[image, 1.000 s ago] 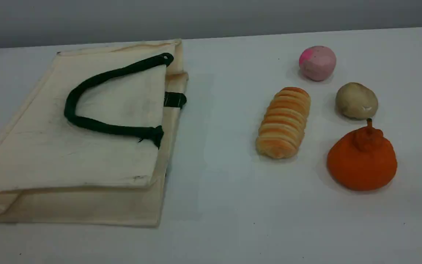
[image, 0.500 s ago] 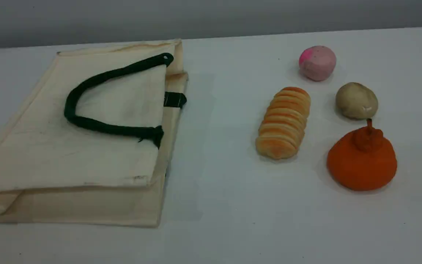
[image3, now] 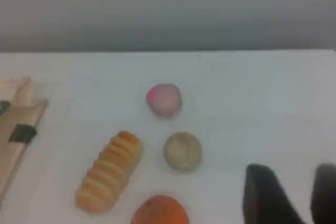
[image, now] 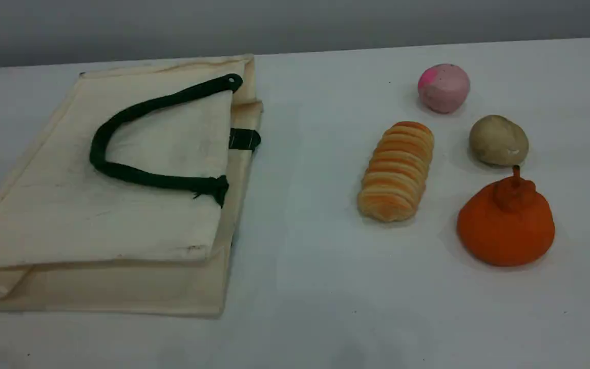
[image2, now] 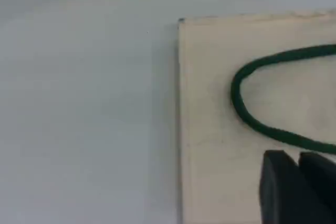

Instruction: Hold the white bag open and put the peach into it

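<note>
The white bag [image: 121,215] lies flat on the left of the table, its dark green rope handle [image: 136,177] resting on top. Far right at the back sits the peach [image: 443,88], pale pink with a brighter pink patch. Neither arm shows in the scene view. In the left wrist view my left gripper [image2: 298,157] hovers over the bag [image2: 215,129] near the handle [image2: 247,116], its fingertips together and holding nothing. My right gripper [image3: 304,177] stands open and empty, in front of and to the right of the peach [image3: 164,99].
A ridged bread roll [image: 396,171] lies mid-right. A beige lump [image: 498,141] and an orange stemmed fruit [image: 505,228] sit in front of the peach. The table's back edge runs along a grey wall.
</note>
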You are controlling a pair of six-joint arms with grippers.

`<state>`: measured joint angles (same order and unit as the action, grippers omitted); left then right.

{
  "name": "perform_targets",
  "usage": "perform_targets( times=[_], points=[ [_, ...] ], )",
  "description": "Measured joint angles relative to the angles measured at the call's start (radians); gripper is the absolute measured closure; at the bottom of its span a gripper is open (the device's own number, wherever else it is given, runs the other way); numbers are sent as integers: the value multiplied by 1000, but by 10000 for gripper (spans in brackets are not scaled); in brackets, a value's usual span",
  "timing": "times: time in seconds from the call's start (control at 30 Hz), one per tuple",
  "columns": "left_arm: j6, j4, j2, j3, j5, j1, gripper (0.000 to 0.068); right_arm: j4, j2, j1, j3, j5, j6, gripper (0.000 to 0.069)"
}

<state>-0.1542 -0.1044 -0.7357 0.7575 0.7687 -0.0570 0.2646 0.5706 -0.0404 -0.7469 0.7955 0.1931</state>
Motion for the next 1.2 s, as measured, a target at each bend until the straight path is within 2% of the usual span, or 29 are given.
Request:
perform_targets(
  times=[0.07,0.23,0.33,0.4,0.87,1.0,1.2],
  points=[
    [0,0,0,0,-3,0,483,3,0,0,0,-1,-7,404],
    [6,-18,0,0,-34,0,216,7,0,0,0,-15,-9,204],
    [25,-66,-2,0,-50,0,121,11,0,0,1,-39,-8,127],
    [25,-84,-23,5,-50,0,104,11,0,0,1,-72,-8,111],
    [40,-86,-390,80,-103,0,119,55,30,0,-4,-189,-10,121],
    [40,-111,-509,119,-125,0,120,55,119,0,-54,-179,-9,121],
    [39,-112,-656,187,-128,0,120,54,318,0,-185,-90,-8,122]
  ],
)
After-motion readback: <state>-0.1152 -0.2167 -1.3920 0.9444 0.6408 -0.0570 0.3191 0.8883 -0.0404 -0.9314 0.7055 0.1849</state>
